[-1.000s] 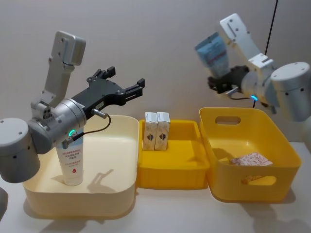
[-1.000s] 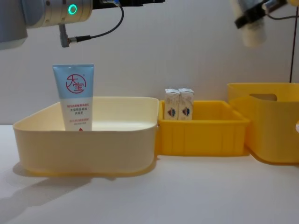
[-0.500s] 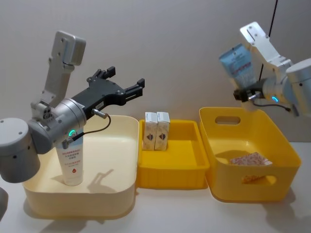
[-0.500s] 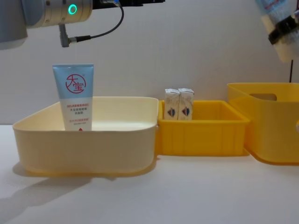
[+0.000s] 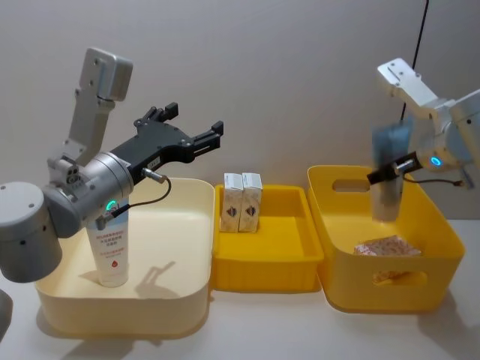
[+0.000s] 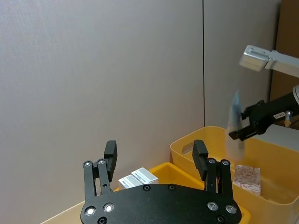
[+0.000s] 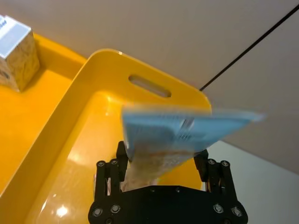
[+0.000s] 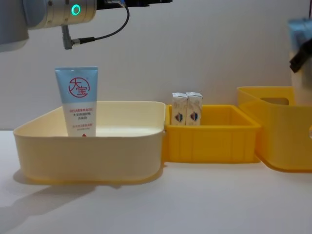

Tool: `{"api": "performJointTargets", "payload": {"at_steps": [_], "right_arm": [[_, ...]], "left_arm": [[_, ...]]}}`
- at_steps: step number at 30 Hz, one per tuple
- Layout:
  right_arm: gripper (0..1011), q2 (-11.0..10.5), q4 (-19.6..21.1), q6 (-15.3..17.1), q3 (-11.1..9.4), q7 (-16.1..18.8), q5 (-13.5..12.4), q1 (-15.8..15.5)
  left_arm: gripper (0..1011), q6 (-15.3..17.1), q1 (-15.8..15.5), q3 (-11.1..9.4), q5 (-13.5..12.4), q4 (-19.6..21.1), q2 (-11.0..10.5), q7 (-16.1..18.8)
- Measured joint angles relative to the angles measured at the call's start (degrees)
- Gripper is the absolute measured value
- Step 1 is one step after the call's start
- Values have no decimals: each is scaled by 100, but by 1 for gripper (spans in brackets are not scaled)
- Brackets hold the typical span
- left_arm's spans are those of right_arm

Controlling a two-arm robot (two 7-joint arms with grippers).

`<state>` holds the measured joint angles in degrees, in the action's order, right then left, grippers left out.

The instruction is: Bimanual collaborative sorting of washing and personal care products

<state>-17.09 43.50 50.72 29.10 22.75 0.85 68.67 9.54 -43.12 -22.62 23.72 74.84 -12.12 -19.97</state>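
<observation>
Above the white worktop (image 5: 270,330), the pale blue tube (image 5: 389,172), just released by the right end effector (image 5: 391,169), had been lowered into the yellow bin (image 5: 420,289), while the left end effector (image 5: 191,127) was held wide.

The tube (image 8: 76,101) is pale blue on top and white below, with a red circle logo. The two cartons (image 8: 187,108) are white with blue and red prints. One bin (image 5: 187,300) is cream. Two bins (image 5: 259,262) are yellow.

Even, soft light is falling, casting faint shadows, while the pale blue squeeze tube (image 5: 389,174) is smearing with blur.
</observation>
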Motion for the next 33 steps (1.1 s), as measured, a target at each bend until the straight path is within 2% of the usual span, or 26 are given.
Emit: {"api": "performJointTargets", "payload": {"at_steps": [8,9,12,13,19,25,33], "right_arm": [[1001,83,-645,193,205,435,61,316],[1001,140,-958,228,287,591,93,456],[1001,229,-1352,217,372,771,132,630],[1001,310,-1685,181,429,866,157,777],[1001,524,-2566,41,577,1164,236,1161],[1001,655,-3100,-41,668,1343,284,1395],[1001,753,-3503,-110,734,1477,320,1567]], "left_arm": [[1004,0,0,0,0,0,-2,0],[1003,0,0,0,0,0,-1,0],[1003,0,0,0,0,0,1,0],[1003,0,0,0,0,0,2,0],[1003,0,0,0,0,0,-3,0],[1003,0,0,0,0,0,-1,0],[1003,0,0,0,0,0,-1,0]]}}
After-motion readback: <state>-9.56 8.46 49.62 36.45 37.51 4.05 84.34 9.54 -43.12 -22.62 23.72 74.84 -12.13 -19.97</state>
